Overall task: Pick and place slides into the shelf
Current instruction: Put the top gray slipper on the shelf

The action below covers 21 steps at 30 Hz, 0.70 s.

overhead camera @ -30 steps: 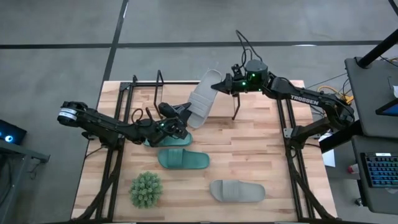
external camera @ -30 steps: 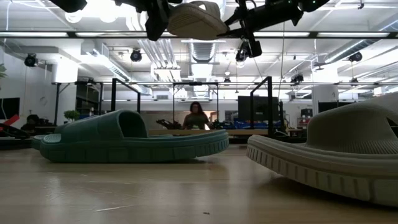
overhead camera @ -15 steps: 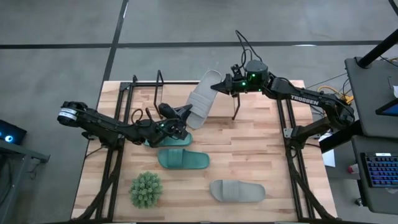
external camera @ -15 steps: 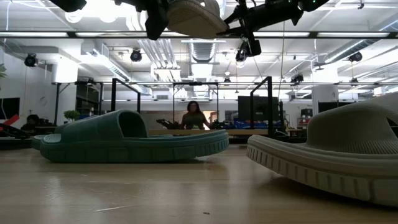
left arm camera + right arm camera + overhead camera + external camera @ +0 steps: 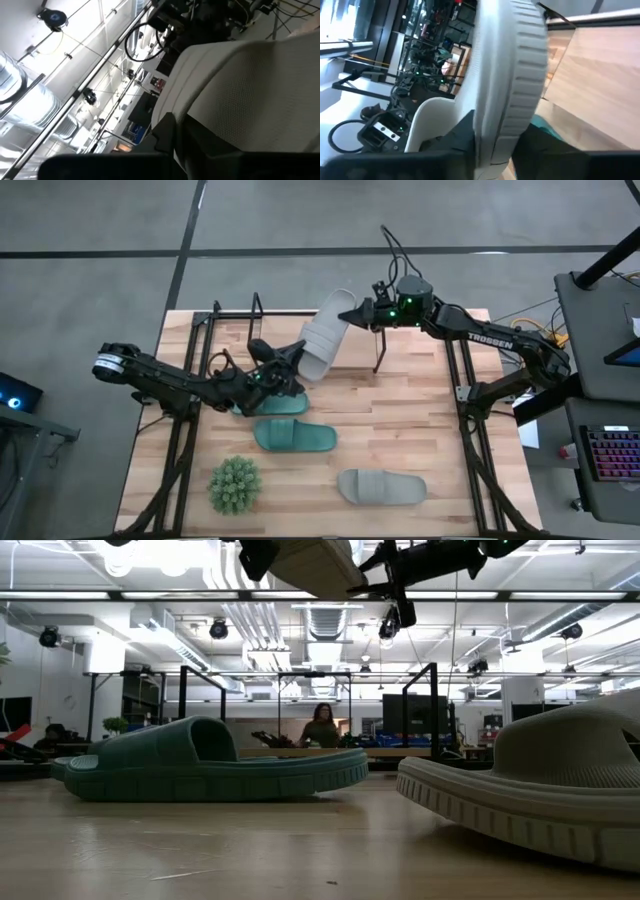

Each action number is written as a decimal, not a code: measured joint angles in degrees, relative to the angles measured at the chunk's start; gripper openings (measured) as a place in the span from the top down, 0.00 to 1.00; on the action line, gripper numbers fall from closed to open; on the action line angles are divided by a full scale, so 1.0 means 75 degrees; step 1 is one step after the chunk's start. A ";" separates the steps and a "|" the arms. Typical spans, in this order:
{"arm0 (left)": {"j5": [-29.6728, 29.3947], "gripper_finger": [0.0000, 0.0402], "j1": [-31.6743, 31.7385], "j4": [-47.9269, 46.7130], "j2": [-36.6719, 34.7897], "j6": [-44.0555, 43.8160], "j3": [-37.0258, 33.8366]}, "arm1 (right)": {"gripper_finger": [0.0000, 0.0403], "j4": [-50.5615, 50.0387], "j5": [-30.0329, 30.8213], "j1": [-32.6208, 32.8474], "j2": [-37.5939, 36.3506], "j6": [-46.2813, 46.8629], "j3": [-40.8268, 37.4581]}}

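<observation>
We see a light grey slide (image 5: 322,338) held in the air above the far middle of the tabletop (image 5: 400,420), between the two arms. It is a thick rubber sandal with a wide strap and a ribbed sole edge, which shows clearly in the right wrist view (image 5: 520,75); its underside has a fine dotted texture in the left wrist view (image 5: 250,95). The left claw (image 5: 290,360) is closed on the slide's near end, and the right claw (image 5: 352,317) sits at its far end, fingers on either side of the sole edge; we cannot tell how firmly it grips.

A teal-green slide (image 5: 294,437) lies flat near the middle of the tabletop, and another teal-green slide (image 5: 262,404) lies just beyond it, partly under the left arm. A second grey slide (image 5: 381,486) lies near the front edge. The shelf (image 5: 232,322) stands at the middle of the far edge.
</observation>
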 joint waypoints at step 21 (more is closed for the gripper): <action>-0.1610 1.00 0.0010 -0.0158 -0.0006 -0.0074 -0.0150 | 0.47 0.0126 0.0582 -0.0242 -0.0099 -0.1111 0.0519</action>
